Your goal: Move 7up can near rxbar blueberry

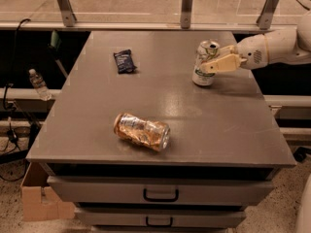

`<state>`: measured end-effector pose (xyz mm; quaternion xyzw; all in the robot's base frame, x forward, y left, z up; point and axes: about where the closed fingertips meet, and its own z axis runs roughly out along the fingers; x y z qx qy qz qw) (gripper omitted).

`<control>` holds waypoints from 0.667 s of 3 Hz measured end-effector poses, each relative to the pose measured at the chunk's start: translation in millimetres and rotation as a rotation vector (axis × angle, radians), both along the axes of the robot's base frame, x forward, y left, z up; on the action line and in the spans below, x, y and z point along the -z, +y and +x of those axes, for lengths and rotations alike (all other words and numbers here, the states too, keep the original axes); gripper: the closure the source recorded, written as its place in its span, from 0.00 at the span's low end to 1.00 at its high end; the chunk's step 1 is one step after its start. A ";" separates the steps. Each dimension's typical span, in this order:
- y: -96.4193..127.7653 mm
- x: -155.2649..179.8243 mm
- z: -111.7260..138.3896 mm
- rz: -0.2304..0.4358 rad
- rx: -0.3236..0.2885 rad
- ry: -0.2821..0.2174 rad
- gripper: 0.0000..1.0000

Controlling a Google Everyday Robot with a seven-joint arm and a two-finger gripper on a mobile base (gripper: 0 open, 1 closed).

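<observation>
7up can: white and silver with green marks, upright, in the far right part of the desk, close to the right edge and short of the far right corner.

Gripper: reaches in over the right edge. Fingers are narrowed onto the can, one lying across its front at mid height, the other at its far side near the top.

Blue snack bar: flat near the far edge, left of centre, well apart from the can. Bare desk top lies between the two.

Crushed orange can: on its side toward the near edge, left of centre, clear of the other two.

Drawer handles: below the near edge.

Water bottle and cardboard box: off the left edge.
</observation>
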<state>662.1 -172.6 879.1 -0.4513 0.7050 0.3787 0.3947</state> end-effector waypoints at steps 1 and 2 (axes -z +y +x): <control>10.7 -65.2 -8.0 0.039 -0.033 -0.124 1.00; 10.8 -65.2 -7.9 0.039 -0.033 -0.124 1.00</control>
